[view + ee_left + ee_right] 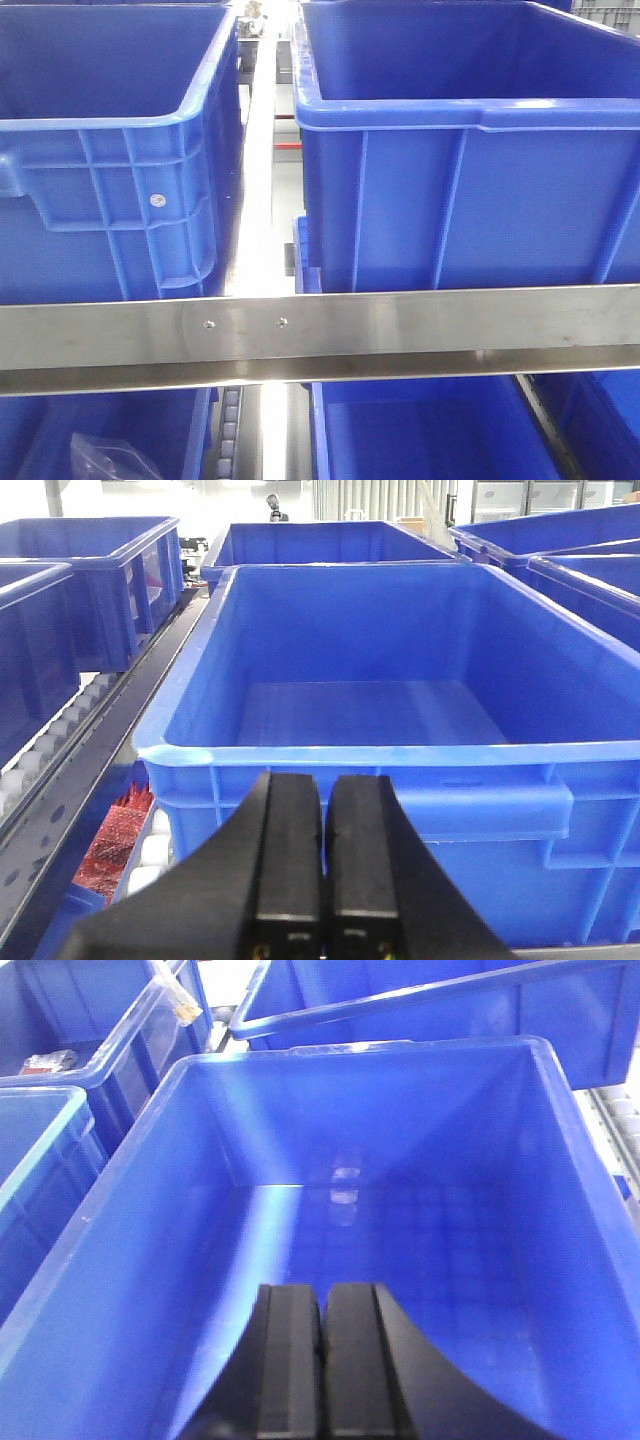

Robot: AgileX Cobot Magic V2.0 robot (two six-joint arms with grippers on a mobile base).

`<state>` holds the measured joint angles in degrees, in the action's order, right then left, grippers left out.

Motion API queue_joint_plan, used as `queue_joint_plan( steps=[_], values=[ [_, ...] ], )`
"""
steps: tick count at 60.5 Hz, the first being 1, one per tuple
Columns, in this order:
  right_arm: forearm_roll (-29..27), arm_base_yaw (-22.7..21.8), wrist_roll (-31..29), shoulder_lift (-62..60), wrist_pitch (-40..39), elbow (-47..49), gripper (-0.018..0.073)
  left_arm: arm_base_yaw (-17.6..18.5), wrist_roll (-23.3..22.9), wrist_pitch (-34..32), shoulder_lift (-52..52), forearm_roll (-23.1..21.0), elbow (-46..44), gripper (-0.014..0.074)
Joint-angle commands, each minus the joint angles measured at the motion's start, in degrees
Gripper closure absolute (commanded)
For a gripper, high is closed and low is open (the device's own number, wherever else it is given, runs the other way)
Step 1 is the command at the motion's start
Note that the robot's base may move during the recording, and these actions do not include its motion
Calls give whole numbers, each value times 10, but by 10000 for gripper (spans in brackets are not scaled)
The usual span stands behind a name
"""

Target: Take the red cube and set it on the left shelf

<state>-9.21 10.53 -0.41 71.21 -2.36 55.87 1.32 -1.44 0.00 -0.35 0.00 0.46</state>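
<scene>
No red cube is seen in any of the three views, so its place cannot be told, and nothing shows that it has been picked.

In the front view the left shelf [400, 325] is marked by its steel rail [120, 335] with two screw heads [245, 323], and two crates are seen above it, the left crate [110, 190] and the right crate [470, 200], with a bright gap between them. Below the rail, at the near left, a clear plastic bag [105, 460] lies in a lower crate.

The left gripper [322, 870] is closed with nothing between its pads, and is held just in front of the near wall of an empty crate [360, 710]. Something red [115, 835] is glimpsed below at the left (a netted or speckled mass, not judged to be the cube). The right gripper [322, 1360] is likewise closed on nothing, poised over another empty crate [380, 1220].

The task is judged to be at its start: the cube is yet to be found, grasped, carried and set on the shelf.
</scene>
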Motion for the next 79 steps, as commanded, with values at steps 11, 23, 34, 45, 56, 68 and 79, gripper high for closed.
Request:
queue_joint_plan(
  steps=[11,23,34,45,56,68,79],
  values=[
    [2,0,-4,-18,-48,16,510,2,0,-49,-8,0,14,495],
    [3,-3,-4,-34,0,6,510,2,0,-49,-8,0,14,495],
    [21,-14,-4,-83,-1,-62,510,2,0,-49,-8,0,14,495],
    [21,-44,-4,-154,-1,-156,510,2,0,-49,-8,0,14,495],
    [21,-80,-4,-237,-1,-252,510,2,0,-49,-8,0,14,495],
    [21,-118,-4,-347,-9,-365,510,2,0,-49,-8,0,14,495],
    [21,-145,-4,-459,-10,-472,510,2,0,-49,-8,0,14,495]
  ],
)
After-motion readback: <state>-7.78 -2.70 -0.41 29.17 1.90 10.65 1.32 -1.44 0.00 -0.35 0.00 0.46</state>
